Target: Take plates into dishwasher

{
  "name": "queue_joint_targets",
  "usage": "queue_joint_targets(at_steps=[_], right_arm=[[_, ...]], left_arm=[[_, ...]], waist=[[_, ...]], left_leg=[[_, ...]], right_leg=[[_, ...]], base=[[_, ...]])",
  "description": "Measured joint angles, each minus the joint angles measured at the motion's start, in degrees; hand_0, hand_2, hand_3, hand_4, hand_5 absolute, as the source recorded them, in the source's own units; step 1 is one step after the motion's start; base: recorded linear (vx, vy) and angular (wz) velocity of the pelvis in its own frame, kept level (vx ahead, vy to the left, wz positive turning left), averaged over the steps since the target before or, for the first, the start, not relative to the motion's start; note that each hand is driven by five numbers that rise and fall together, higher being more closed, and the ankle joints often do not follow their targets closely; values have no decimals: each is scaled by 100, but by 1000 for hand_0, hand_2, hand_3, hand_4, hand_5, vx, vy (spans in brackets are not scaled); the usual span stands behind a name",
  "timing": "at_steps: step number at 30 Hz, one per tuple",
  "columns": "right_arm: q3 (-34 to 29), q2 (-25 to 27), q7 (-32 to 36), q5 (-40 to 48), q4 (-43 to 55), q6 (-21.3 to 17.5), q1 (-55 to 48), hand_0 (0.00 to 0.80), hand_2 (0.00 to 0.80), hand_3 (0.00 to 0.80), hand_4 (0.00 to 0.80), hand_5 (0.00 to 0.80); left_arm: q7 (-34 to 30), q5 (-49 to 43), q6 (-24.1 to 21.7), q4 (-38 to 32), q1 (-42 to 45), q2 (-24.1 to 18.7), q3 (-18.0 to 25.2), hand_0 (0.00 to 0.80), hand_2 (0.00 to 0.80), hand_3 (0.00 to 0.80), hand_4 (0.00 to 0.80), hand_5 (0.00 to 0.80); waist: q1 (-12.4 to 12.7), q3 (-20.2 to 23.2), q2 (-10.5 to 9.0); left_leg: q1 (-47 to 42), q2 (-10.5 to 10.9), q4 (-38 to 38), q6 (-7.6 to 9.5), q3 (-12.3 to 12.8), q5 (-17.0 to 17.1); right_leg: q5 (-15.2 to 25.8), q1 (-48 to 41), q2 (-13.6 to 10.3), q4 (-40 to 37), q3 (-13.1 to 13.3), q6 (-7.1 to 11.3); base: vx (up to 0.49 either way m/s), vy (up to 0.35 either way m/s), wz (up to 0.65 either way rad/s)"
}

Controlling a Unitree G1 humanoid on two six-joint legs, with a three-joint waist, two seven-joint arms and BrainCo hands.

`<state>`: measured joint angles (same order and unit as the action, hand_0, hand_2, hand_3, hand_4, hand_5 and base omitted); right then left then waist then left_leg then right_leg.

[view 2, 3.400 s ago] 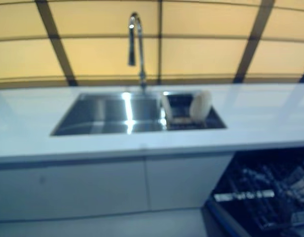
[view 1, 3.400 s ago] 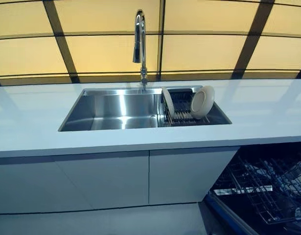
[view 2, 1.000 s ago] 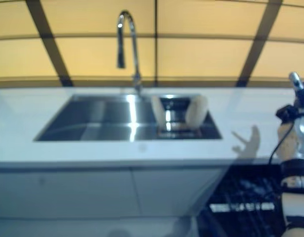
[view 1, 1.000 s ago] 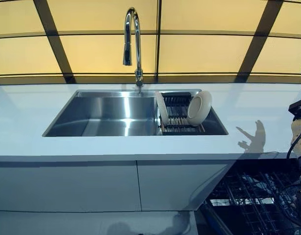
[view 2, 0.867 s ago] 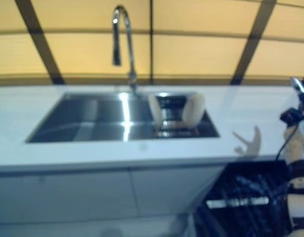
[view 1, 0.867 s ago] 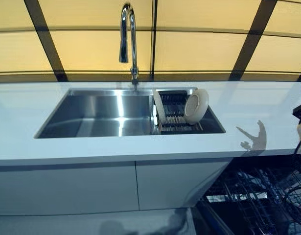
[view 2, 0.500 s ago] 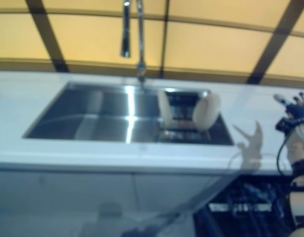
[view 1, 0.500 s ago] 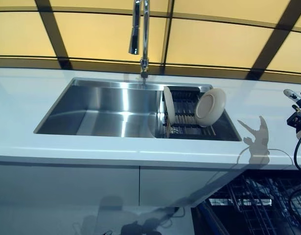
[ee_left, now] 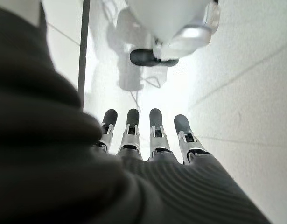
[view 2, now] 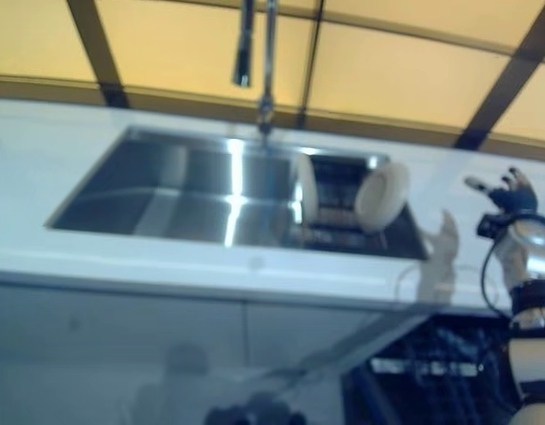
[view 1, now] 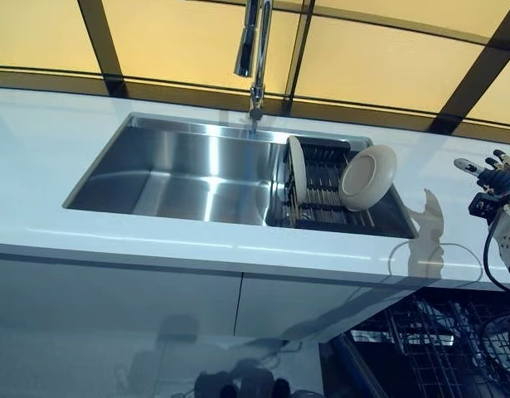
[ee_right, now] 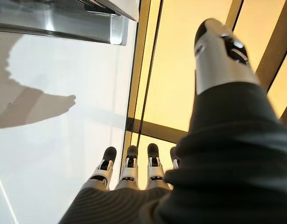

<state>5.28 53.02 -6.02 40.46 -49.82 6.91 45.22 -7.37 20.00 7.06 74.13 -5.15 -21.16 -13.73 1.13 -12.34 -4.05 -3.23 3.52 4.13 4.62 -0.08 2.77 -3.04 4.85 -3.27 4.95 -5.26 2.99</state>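
Two cream plates stand in a dark wire rack (view 1: 321, 195) in the right part of the steel sink (view 1: 180, 174). One plate (view 1: 295, 169) stands on edge at the rack's left; the other plate (view 1: 367, 177) leans at its right end. My right hand (view 1: 492, 176) hovers open over the white counter (view 1: 454, 249), to the right of the sink and apart from the plates, holding nothing. In the right wrist view its fingers (ee_right: 129, 165) are straight. My left hand (ee_left: 143, 133) shows only in its wrist view, open and hanging over the floor.
A tall chrome tap (view 1: 256, 58) rises behind the sink. The open dishwasher's dark wire rack (view 1: 437, 336) lies below the counter at the lower right. White cabinet doors (view 1: 155, 307) run under the counter. Yellow panels with dark bars back the counter.
The camera has moved closer and tipped down, so the whole scene has shifted. My right hand has come further into view at the right, rising above the counter.
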Motion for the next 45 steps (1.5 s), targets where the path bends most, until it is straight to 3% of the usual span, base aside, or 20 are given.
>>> queue_joint_targets(at_steps=[2, 3, 4, 8, 22, 27, 35, 45], right_arm=[[17, -80, -94, -100, 15, 24, 16, 0, 0, 0, 0, 0], [46, -94, -131, -100, 14, 52, 14, 0, 0, 0, 0, 0], [90, -96, -176, -100, 16, 73, 23, 0, 0, 0, 0, 0], [238, -107, -286, -101, 24, 133, 167, 0, 0, 0, 0, 0], [248, -111, -324, 139, 49, 134, 338, 0, 0, 0, 0, 0], [568, -133, -417, 355, 46, 136, 625, 0, 0, 0, 0, 0], [840, -142, -460, 524, 48, 149, 1079, 0, 0, 0, 0, 0], [911, -142, -447, 582, 46, 300, 1554, 0, 0, 0, 0, 0]], left_arm=[[7, 6, -1, 4, 63, 18, 35, 0, 0, 0, 0, 0], [14, 6, -4, 2, 78, 73, 39, 0, 0, 0, 0, 0], [13, 6, -10, 1, 90, 138, 46, 0, 0, 0, 0, 0], [11, -13, -37, -13, 149, 333, 48, 0, 0, 0, 0, 0], [26, 5, -126, -59, 410, 341, -98, 0, 0, 0, 0, 0], [26, 230, -203, -77, 373, 344, -101, 0, 0, 0, 0, 0], [21, 452, -428, -139, 343, 387, -106, 0, 0, 0, 0, 0], [6, 696, -501, -227, 302, 390, -232, 0, 0, 0, 0, 0]], waist=[[-8, 41, -91], [-10, 59, -80], [1, 68, -58], [-16, 84, -29], [-14, 260, 71], [-10, 265, 163], [152, 76, 390], [153, -194, 386]], left_leg=[[-14, 67, 68, -106, -19, 7], [-18, 60, 67, -154, -35, -3], [-18, 17, 65, -206, -34, -37], [-21, -143, 62, -330, -31, -113], [290, -92, 16, -334, -78, -88], [599, -88, -63, -349, -168, -43], [751, -83, -40, -363, -259, -5], [831, -74, 38, -358, -300, 51]], right_leg=[[735, -294, -15, -635, 18, 35], [941, -421, 17, -883, 30, -135], [982, -472, 63, -998, 32, -179], [957, -475, 221, -995, 6, -218], [929, -242, 181, -992, -5, -293], [977, 38, 181, -991, -83, -320], [975, 163, 175, -991, -178, -321], [977, 268, 161, -992, -210, -321]], base=[[67, -123, 5], [54, -100, 6], [56, -87, 2], [48, -54, -3], [30, -20, 1], [-25, -16, 8], [-9, -4, 6], [-3, 0, 2]])
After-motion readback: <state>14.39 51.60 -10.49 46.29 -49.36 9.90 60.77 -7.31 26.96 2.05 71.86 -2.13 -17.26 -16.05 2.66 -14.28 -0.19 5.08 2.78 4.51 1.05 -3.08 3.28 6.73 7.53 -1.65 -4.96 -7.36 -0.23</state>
